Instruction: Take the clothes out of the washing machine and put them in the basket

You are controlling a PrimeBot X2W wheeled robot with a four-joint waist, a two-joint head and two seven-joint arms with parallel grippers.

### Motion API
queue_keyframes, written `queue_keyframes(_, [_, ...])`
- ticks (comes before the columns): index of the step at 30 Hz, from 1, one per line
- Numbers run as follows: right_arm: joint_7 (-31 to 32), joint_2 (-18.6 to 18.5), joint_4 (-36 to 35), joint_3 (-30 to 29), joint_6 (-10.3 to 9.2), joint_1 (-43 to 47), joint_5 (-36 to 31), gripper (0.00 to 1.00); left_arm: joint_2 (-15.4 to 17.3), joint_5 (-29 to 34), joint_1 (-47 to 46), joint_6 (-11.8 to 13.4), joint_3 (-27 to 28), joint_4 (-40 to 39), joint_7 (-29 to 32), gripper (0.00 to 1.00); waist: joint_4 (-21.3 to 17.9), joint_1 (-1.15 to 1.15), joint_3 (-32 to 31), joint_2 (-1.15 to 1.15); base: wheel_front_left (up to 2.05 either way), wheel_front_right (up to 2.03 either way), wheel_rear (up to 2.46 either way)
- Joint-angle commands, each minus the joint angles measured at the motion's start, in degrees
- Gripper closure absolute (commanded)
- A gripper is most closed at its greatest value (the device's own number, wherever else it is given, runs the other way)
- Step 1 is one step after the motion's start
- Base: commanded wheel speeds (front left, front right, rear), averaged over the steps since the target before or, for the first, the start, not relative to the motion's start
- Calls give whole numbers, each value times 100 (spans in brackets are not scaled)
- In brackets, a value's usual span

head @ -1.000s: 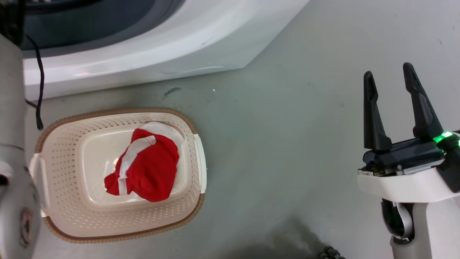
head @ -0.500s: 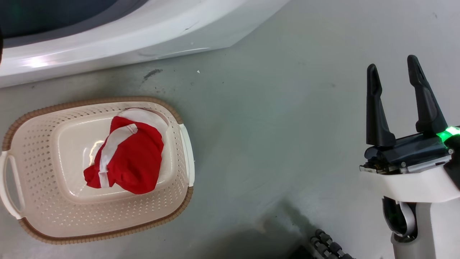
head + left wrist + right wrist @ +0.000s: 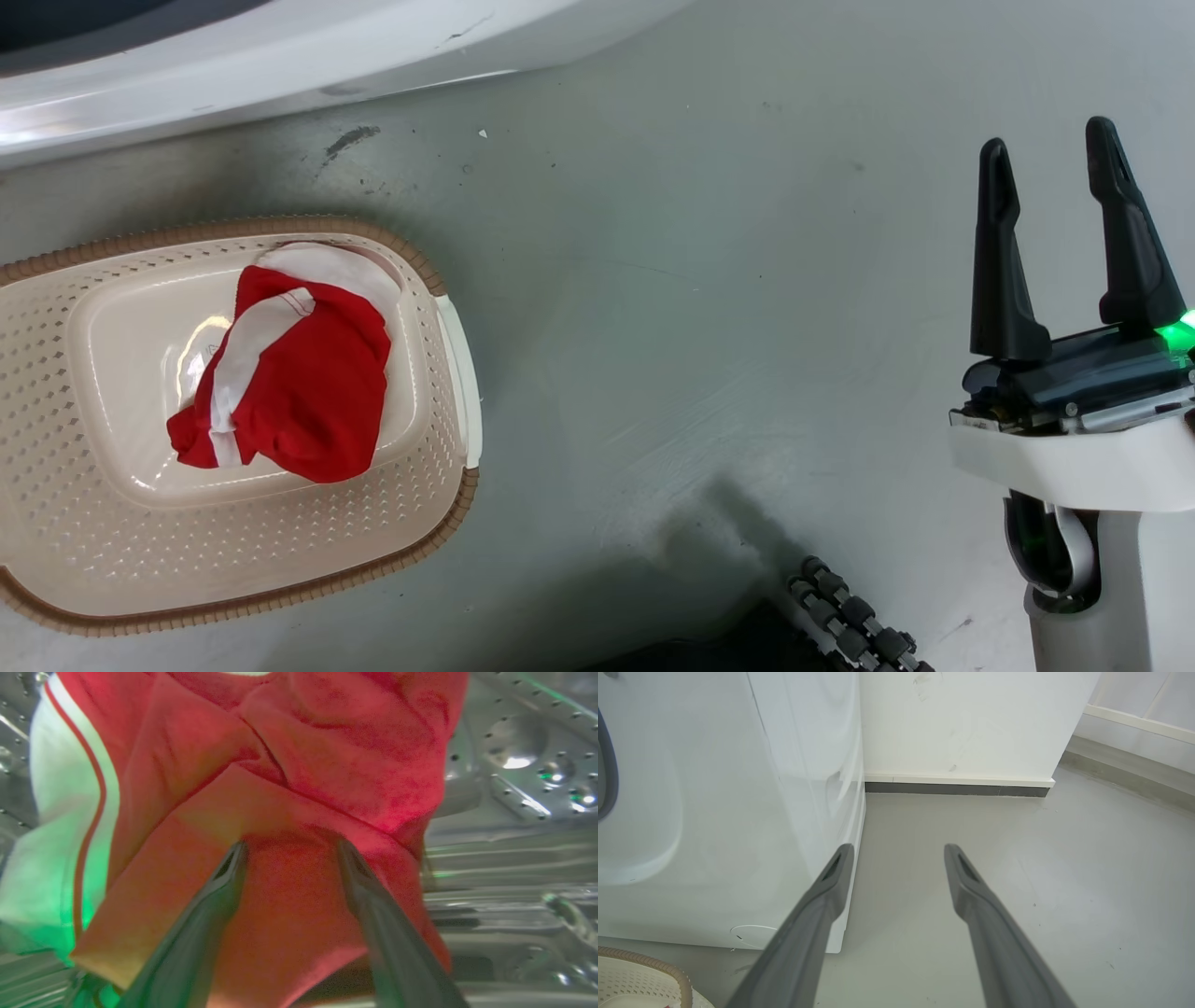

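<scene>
the left gripper [image 3: 290, 848] reaches into the drum [image 3: 514, 765] of the washing machine [image 3: 280, 56], fingers spread against a red garment [image 3: 303, 756], while the right gripper [image 3: 1047, 135], also spread, points upward over open floor [image 3: 700, 280] well right of the basket [image 3: 448, 504], where a second red garment [image 3: 299, 392] lies.

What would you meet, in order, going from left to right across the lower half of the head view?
The basket, holding the red clothes → bare grey floor → a black ribbed part at the bottom edge → the right gripper, fingers apart.
</scene>
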Motion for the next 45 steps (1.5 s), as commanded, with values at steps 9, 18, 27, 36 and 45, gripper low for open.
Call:
queue_keyframes(9, [-14, 8, -1, -82, -6, -127, 76, 0, 113, -8, -46, 51, -123, 141, -53, 0, -22, -1, 98, 0, 0, 0, 0])
queue_keyframes(18, [-14, 8, 33, -84, -6, -180, 93, 0, 151, 46, -110, 13, -331, 84, -501, 100, -28, -1, 73, 0, 0, 0, 0])
queue_keyframes(27, [-13, 8, 101, -57, -6, -153, 18, 0, 80, -55, -16, -14, -454, 103, -1306, 100, 31, -1, -197, 0, 0, 0, 0])
queue_keyframes(36, [-13, 8, 213, -45, -6, 47, -122, 0, -89, -334, 441, -41, -529, 178, -2105, 100, 173, -1, -787, 0, 0, 0, 0])
queue_keyframes(45, [-13, 7, 354, -42, -6, 328, -312, 0, -467, -929, 1438, -43, -926, 87, -3024, 100, 416, -1, -1567, 0, 0, 0, 0])
